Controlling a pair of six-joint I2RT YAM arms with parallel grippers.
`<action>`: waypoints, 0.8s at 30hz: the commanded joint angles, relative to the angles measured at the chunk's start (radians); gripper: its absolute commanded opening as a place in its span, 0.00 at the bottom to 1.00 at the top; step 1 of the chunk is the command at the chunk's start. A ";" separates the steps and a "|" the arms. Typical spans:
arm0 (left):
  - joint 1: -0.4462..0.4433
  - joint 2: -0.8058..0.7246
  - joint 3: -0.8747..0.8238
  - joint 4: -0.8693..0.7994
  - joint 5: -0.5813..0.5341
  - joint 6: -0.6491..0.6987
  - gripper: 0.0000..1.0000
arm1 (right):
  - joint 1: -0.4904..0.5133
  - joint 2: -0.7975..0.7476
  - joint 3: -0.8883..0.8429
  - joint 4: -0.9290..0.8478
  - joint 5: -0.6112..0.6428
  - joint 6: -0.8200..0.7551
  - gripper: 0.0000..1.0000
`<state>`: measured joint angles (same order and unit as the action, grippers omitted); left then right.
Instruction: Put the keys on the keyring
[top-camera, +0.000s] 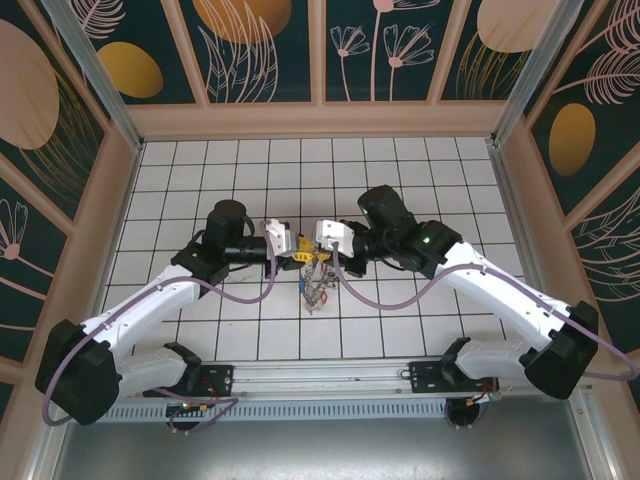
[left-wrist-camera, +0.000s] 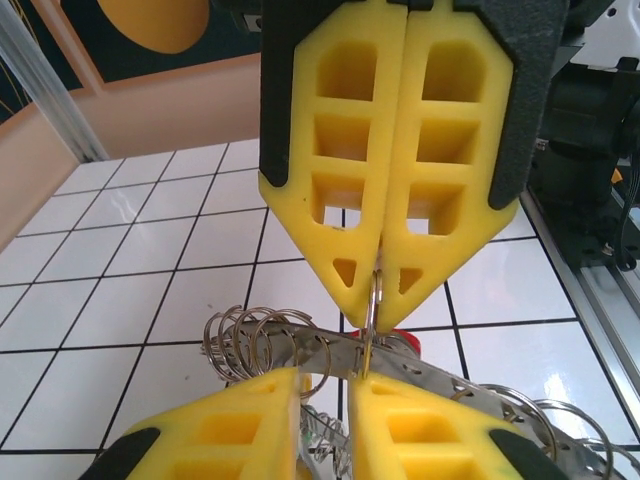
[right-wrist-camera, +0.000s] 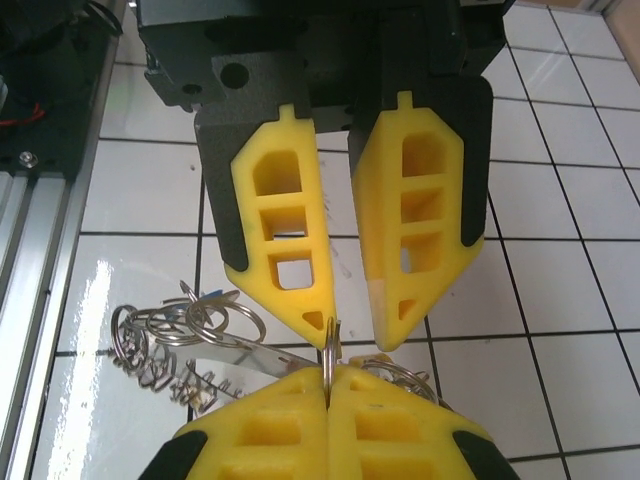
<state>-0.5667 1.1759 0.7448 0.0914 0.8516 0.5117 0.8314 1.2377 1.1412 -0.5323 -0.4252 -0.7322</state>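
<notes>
- The two claws are found tip to tip above the middle of the tiled desk (top-camera: 200, 170), with the keys (top-camera: 315, 280) hanging in a bunch just beneath them.
- The right claw (right-wrist-camera: 328, 378) is seen fully closed. The keyring (right-wrist-camera: 329, 345) is pinched edge-on between its pads, and the thin wire stands upright out of the seam.
- The left claw (left-wrist-camera: 325, 380) is held partly open, with a narrow gap between its fingers. Nothing is seen clamped in it, though the keyring rises into that gap close against one tip.
- A flat silvery blade (right-wrist-camera: 245, 355), judged to be a key's, is laid just beside the keyring, and a red head (left-wrist-camera: 400, 340) is glimpsed behind it.
- A tangle of wire loops (right-wrist-camera: 180, 325) is hung to one side, near the pinch but apart from it.
- The step in hand is judged to be the passing of the held keyring from the right claw to the left.
- For this to be done well, the right claw's pinch should be kept firm so that the wire is not twisted out of the seam. The ring's split end cannot be made out here and has to be found before any threading.
- The left claw should be closed on the keyring, clear of the loops, and only then the right claw opened.
- A snag on the loops is judged the likeliest trouble.
</notes>
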 joint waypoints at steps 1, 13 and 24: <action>0.000 0.002 0.023 0.032 0.035 -0.021 0.21 | 0.024 0.018 0.060 -0.001 0.033 -0.033 0.00; -0.001 -0.009 0.031 -0.003 0.068 -0.012 0.25 | 0.038 0.048 0.069 0.009 0.100 -0.046 0.00; -0.001 0.028 0.052 -0.035 0.028 -0.030 0.24 | 0.050 0.068 0.084 0.010 0.156 -0.095 0.00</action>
<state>-0.5632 1.1835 0.7635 0.0483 0.8558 0.5026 0.8707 1.3190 1.1809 -0.5587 -0.2790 -0.8074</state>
